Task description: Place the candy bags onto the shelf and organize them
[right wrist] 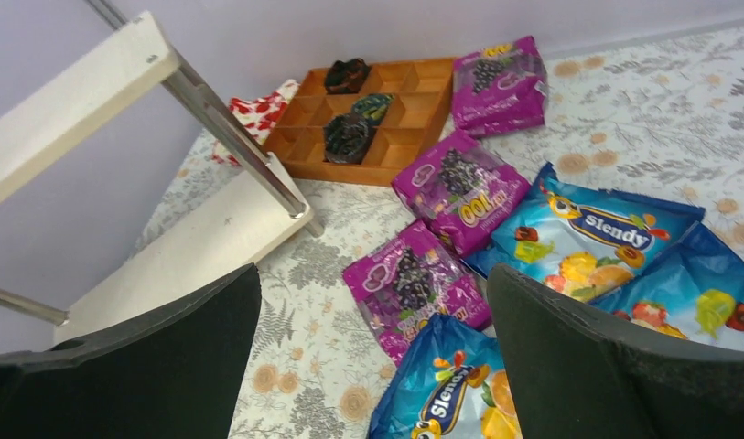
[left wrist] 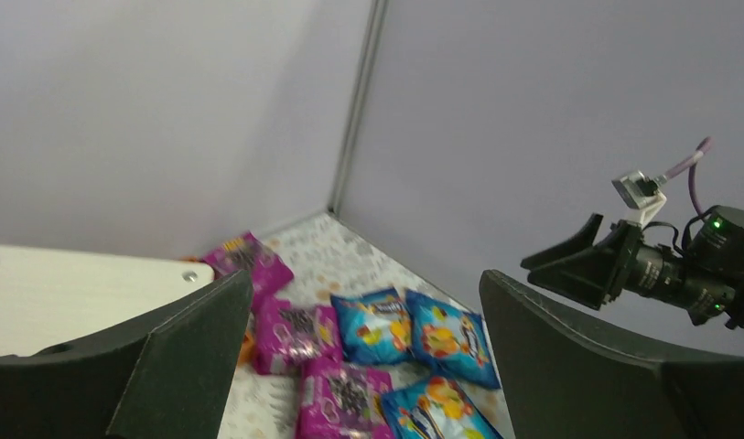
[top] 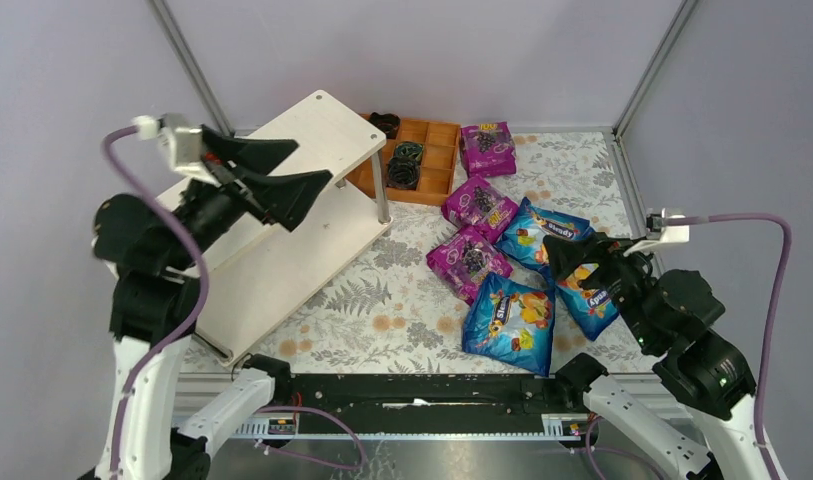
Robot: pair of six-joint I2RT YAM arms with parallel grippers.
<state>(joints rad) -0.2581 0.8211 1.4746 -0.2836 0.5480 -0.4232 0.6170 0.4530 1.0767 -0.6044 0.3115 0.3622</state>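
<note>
Six candy bags lie on the floral table right of centre. Three are magenta-purple [top: 488,148] [top: 479,207] [top: 468,260]; three are blue [top: 544,232] [top: 510,322] [top: 594,298]. The shelf [top: 312,125] of pale boards stands at the left with no bag on it. My left gripper [top: 314,162] is open and empty, raised above the shelf's lower board [top: 282,270]. My right gripper [top: 562,258] is open and empty, hovering over the blue bags. The right wrist view shows a purple bag [right wrist: 414,283] and a blue bag [right wrist: 450,393] between its fingers [right wrist: 194,347].
An orange-brown compartment tray [top: 437,160] with black coiled rings [top: 404,165] stands behind the bags, beside the shelf's metal post [top: 380,190]. A red-and-white patterned item [right wrist: 258,114] lies left of the tray. Grey walls and frame posts close in the back and sides.
</note>
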